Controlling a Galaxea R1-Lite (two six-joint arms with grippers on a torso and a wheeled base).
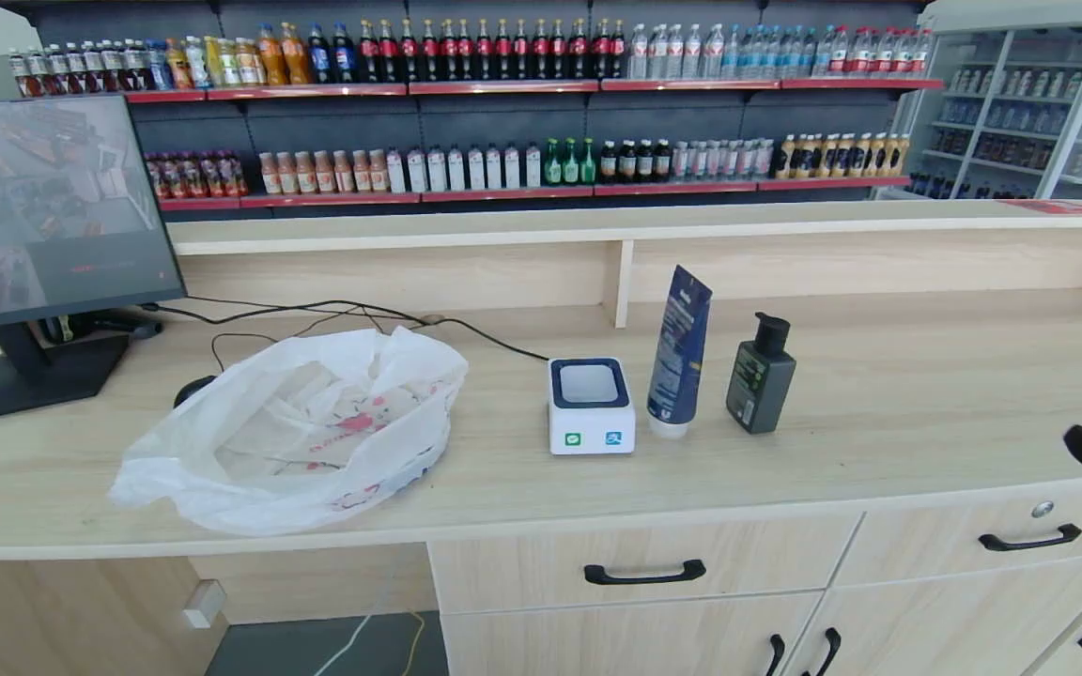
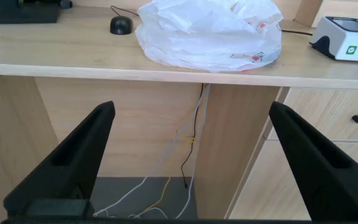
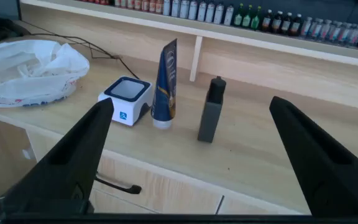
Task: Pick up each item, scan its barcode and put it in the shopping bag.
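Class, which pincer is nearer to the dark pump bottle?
Right. The right pincer hangs open before the counter, facing the dark pump bottle; the left pincer sits about level with the counter top, facing the shopping bag.

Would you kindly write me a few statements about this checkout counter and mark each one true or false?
1. The blue tube stands upright between the scanner and the dark pump bottle. True.
2. The pump bottle lies inside the shopping bag. False: it stands upright on the counter, on the far side of the tube from the bag.
3. The right claw is shut on the tube. False: it is open, empty and apart from the items.
4. The left claw is open and holds nothing. True.
5. A computer mouse lies beside the bag. True.
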